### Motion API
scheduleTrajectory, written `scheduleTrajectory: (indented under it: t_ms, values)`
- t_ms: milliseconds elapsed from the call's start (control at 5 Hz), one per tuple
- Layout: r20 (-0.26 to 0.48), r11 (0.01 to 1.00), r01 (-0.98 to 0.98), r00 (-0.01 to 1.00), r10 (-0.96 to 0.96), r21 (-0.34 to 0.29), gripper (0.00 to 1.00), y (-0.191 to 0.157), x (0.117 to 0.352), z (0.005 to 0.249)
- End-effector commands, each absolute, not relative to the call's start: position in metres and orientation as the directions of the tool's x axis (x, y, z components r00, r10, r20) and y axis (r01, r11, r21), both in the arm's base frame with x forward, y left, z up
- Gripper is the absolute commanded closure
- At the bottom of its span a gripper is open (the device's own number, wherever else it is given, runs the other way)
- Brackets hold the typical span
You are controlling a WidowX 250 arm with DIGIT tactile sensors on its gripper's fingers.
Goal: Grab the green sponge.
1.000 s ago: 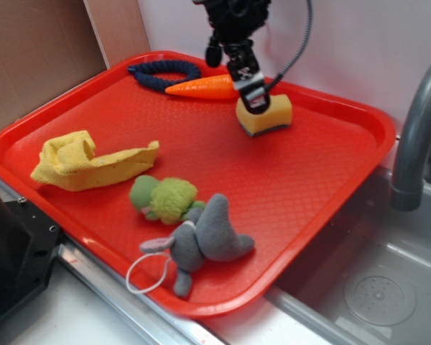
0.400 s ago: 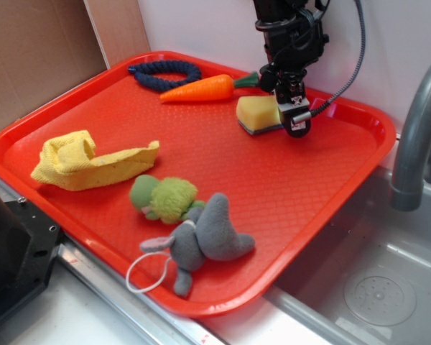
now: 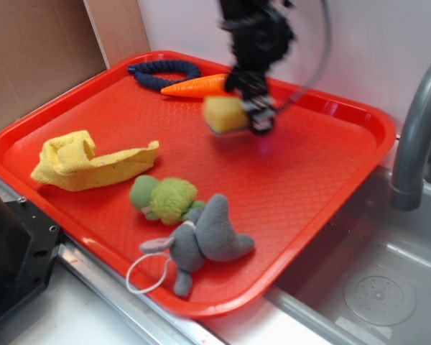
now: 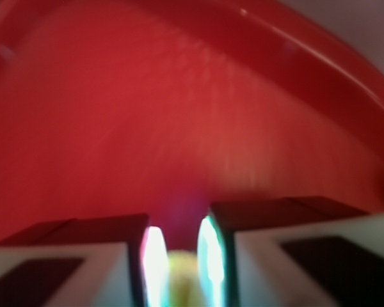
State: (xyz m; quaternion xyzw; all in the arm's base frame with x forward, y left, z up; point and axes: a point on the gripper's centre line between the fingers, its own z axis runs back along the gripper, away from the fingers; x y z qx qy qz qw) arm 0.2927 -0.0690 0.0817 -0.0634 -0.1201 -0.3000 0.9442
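Nearest the front edge of the counter (image 3: 79, 316), on the red plastic tray (image 3: 309, 194), lies a grey plush toy with a white loop of cord (image 3: 201, 241), touching the fuzzy light-green plush toy (image 3: 164, 198) just behind it. To the left, near the tray's left rim, sits the crumpled yellow cloth (image 3: 86, 162).

Farther back, the change shows. A second ago the small yellow foam block with its thin dark green scouring layer, the green sponge (image 3: 225, 115), rested flat on the tray toward the back right, with the black robot tool (image 3: 253, 118) pressing at it. Now the sponge sits further left and appears raised off the tray surface, blurred with motion, pinched at its right side by the tool. The wrist view agrees: the tool's two pads stand narrow, with a sliver of pale yellow foam (image 4: 182, 281) caught between them and the red tray well below. So the grasp looks made, and the task seems essentially done, provided the thin pinch holds.

Behind the sponge, toward the back edge, lie the orange plastic carrot (image 3: 197, 86) and the dark blue rope ring (image 3: 165, 72). At the right, beside the tray, stand the grey tap (image 3: 416, 136) and steel sink (image 3: 373, 287).
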Motion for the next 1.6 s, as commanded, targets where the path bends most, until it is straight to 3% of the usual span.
scheduleTrajectory:
  t_ms: [0, 200, 400, 600, 800, 1000, 1200, 1400]
  values:
    - [0.346, 0.920, 0.392, 0.866, -0.362, -0.021, 1.00, -0.024, 0.239, 0.150]
    - [0.276, 0.982, 0.147, 0.955, -0.110, -0.119, 1.00, 0.010, 0.224, 0.144]
    - [0.149, 0.973, -0.122, 0.977, 0.152, -0.193, 1.00, 0.034, 0.214, 0.134]
    - [0.040, 0.966, -0.187, 0.980, 0.197, -0.178, 1.00, 0.026, 0.227, 0.143]
    - [0.082, 0.975, -0.156, 0.982, 0.171, -0.156, 1.00, 0.020, 0.239, 0.165]
    - [0.088, 0.984, -0.136, 0.985, 0.146, -0.117, 1.00, 0.012, 0.250, 0.180]
    - [0.090, 0.988, -0.105, 0.989, 0.116, -0.117, 1.00, 0.008, 0.263, 0.191]
    - [0.062, 0.986, -0.098, 0.992, 0.107, -0.131, 1.00, 0.004, 0.272, 0.186]
